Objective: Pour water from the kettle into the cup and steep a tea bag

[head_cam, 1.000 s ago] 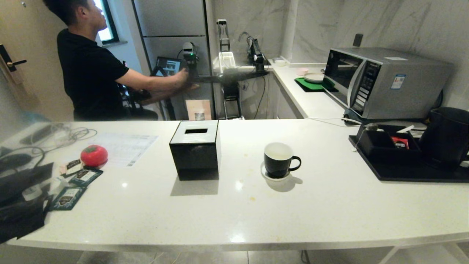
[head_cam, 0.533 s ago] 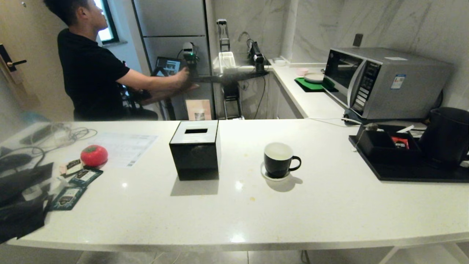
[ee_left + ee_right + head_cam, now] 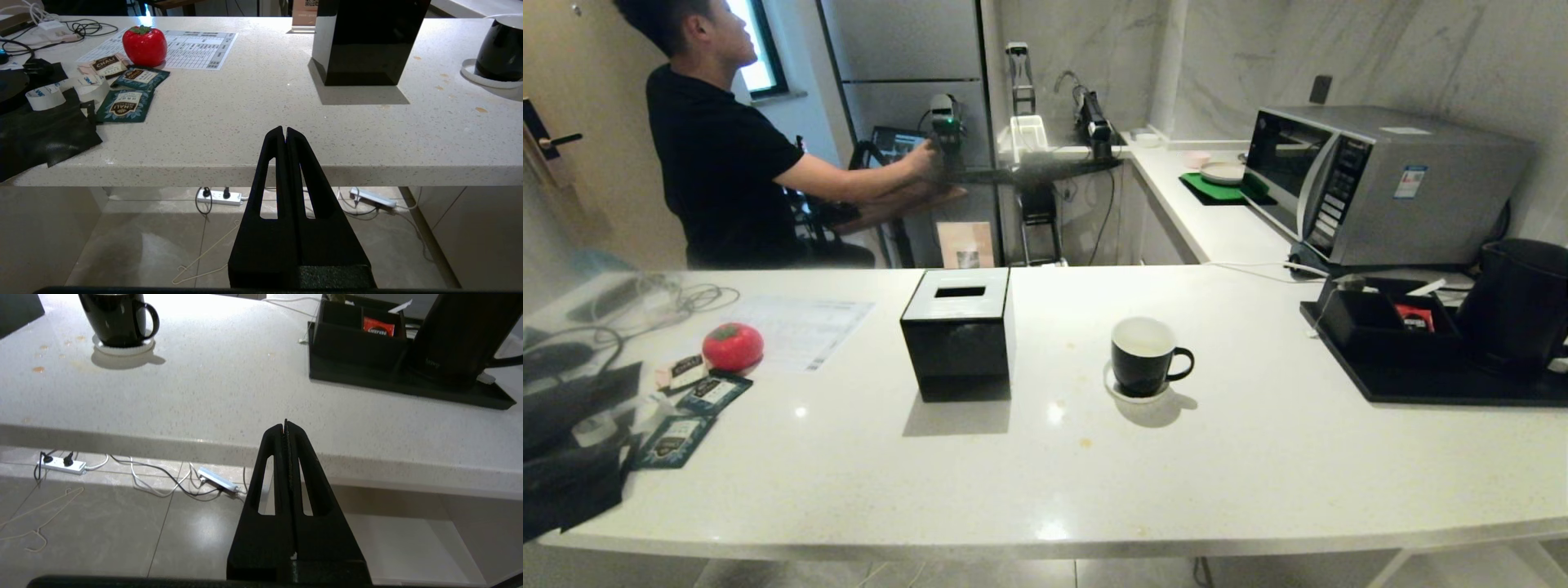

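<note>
Clearly the matte black rounded kettle [image 3: 1523, 304] is the first thing to fetch: it stands on a flat black tray [image 3: 1437, 384] at the counter's far right end, cut off by the head view's right edge, well to the right of the glossy black cup [image 3: 1143, 357] on its small white saucer [image 3: 1134, 394] mid-counter. The right gripper [image 3: 286, 426] is the nearer one, hanging below and in front of the white speckled counter's [image 3: 1258, 474] front edge with its jaws pressed together on nothing; the left gripper [image 3: 284, 132] hangs likewise, shut and empty, toward the left end. No pale tea bag can be made out, the kettle's spout and lid are unclear, and whether the cup holds water cannot be told.
</note>
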